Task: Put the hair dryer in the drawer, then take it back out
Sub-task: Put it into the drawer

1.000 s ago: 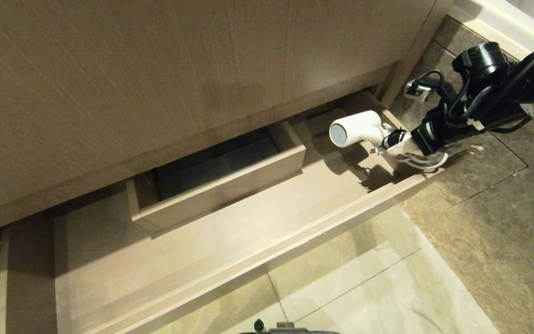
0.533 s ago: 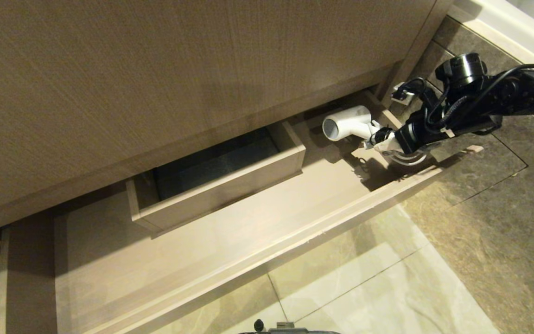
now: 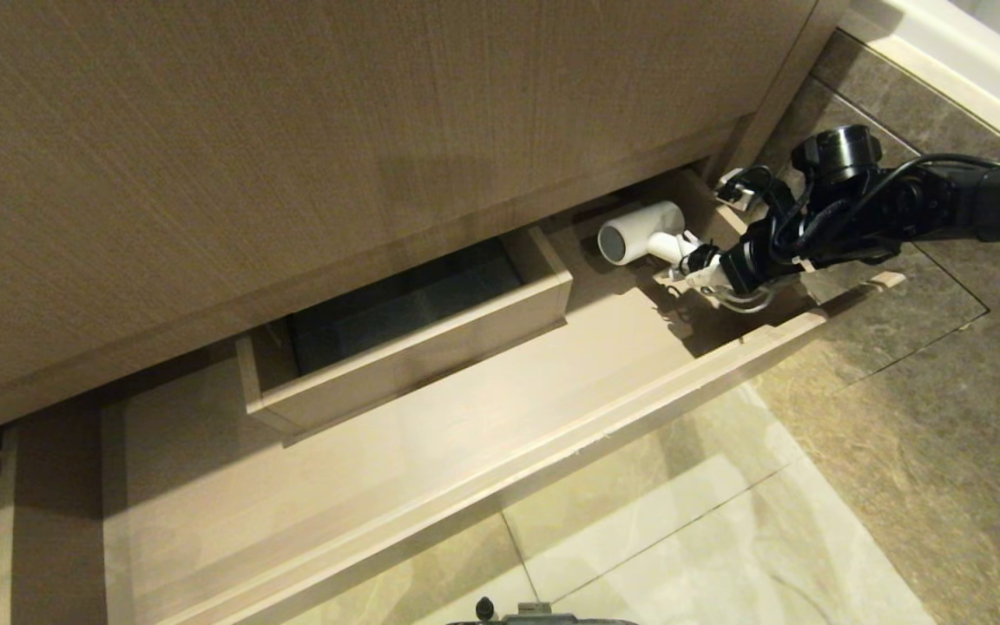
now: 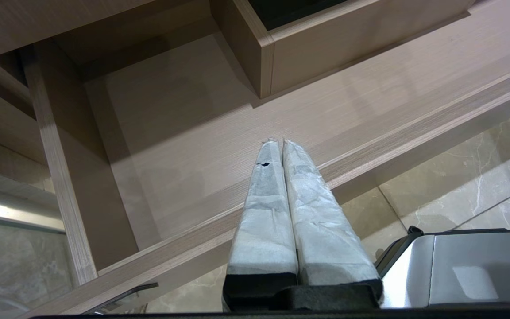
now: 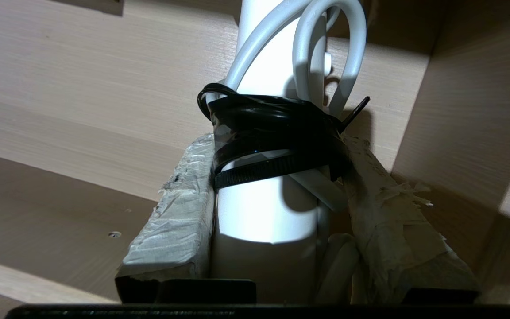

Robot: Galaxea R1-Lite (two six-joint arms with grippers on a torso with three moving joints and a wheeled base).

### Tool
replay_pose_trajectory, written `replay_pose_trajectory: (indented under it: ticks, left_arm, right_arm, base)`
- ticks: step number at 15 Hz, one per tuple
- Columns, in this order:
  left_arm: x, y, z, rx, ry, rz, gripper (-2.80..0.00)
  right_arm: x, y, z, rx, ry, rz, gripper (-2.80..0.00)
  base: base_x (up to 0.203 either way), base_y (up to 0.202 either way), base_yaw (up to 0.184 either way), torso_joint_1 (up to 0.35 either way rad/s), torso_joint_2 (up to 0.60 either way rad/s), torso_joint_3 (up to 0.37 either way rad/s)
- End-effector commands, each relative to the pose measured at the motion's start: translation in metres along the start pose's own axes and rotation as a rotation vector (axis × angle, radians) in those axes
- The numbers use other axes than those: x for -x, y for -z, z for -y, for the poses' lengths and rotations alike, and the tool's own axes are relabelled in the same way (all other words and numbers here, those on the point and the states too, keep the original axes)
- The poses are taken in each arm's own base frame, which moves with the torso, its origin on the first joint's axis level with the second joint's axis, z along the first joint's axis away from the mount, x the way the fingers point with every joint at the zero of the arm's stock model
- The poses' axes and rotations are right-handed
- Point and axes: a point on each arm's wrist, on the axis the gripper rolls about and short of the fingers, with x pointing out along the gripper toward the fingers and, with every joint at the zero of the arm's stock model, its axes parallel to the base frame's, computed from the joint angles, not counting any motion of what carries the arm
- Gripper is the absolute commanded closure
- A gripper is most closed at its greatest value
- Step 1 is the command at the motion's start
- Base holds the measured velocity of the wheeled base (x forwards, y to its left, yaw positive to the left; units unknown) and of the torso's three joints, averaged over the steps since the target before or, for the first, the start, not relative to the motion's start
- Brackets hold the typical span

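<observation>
The right gripper is clamped on the hair dryer, and it has carried it lower and further in toward the back of the drawer than a second ago. In the head view the dryer sits out at about two o'clock, inside the open drawer's right end, barrel pointing back toward nine o'clock with its grey round end facing us. From the right wrist view the grip is plain: both taped fingers press against the white handle, one on each side, with the black strap wound round the handle just beyond the fingertips and loops of the white cord rising past it. Whether the dryer touches the drawer floor I cannot tell; its shadow falls just beneath it on the wood. The boxed cut-out stands at the back of the drawer, toward nine o'clock from the dryer and apart from it. The tall wood-grain panel fills the upper part of the head view above the drawer. Over on the other side, the left gripper is parked, its two taped fingers pressed together with nothing between them, hanging over the drawer's front edge. Stone floor tiles lie out at four o'clock.
</observation>
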Motion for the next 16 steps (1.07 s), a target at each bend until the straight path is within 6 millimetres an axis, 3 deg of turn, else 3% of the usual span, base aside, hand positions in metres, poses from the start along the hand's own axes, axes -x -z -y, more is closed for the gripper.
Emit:
replay_pose_trajectory:
  ticks: [1, 16]
  left_arm:
    - [0.0, 0.0, 0.0, 0.001, 0.0, 0.0, 0.0]
    - [0.0, 0.0, 0.0, 0.001, 0.0, -0.001, 0.0]
  right_arm:
    - [-0.006, 0.004, 0.0, -0.001, -0.007, -0.008, 0.0]
    - [-0.042, 0.022, 0.005, 0.005, -0.004, 0.005, 0.0]
  base:
    - [0.0, 0.0, 0.0, 0.0, 0.0, 0.0]
    - [0.0, 0.0, 0.0, 0.0, 0.0, 0.0]
